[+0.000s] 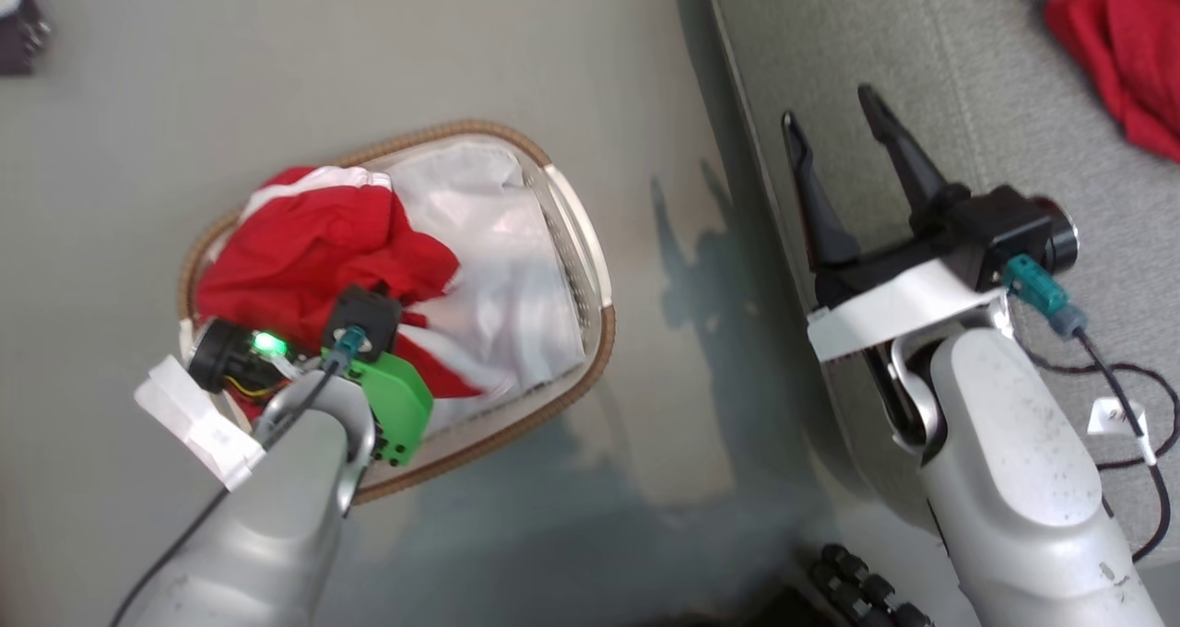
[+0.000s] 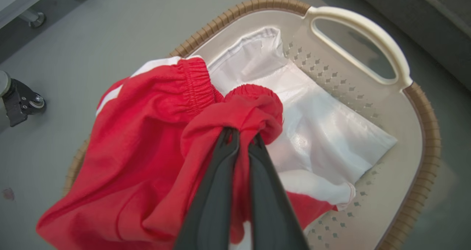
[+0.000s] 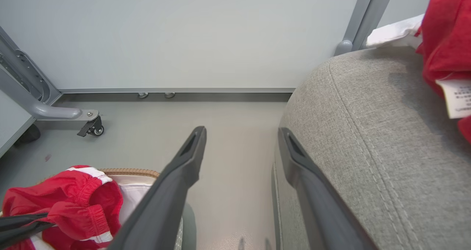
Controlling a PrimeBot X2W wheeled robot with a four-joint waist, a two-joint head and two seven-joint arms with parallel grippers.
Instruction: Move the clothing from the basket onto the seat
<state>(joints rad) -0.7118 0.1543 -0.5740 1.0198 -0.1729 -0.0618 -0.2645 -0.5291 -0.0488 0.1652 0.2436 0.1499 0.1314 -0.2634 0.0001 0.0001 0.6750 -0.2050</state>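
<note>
The red clothing (image 1: 313,249) with white panels lies bunched in the left half of the oval basket (image 1: 604,332), partly draped over its rim. In the left wrist view my left gripper (image 2: 241,134) is shut on a gathered fold of the clothing (image 2: 147,139), near its elastic waistband. The white liner (image 2: 323,132) shows bare in the basket's (image 2: 423,95) other half. My right gripper (image 1: 828,106) stands open and holds nothing, above the left edge of the grey seat (image 1: 968,101). In the right wrist view that gripper (image 3: 243,131) straddles the seat's (image 3: 368,132) rounded edge.
Another red garment (image 1: 1120,46) with a white label lies on the seat's far right. The basket stands on grey floor (image 1: 691,378) beside the seat. A castor (image 3: 94,127) and a grey frame stand by the pale wall. A black cable (image 1: 1138,396) trails near my right forearm.
</note>
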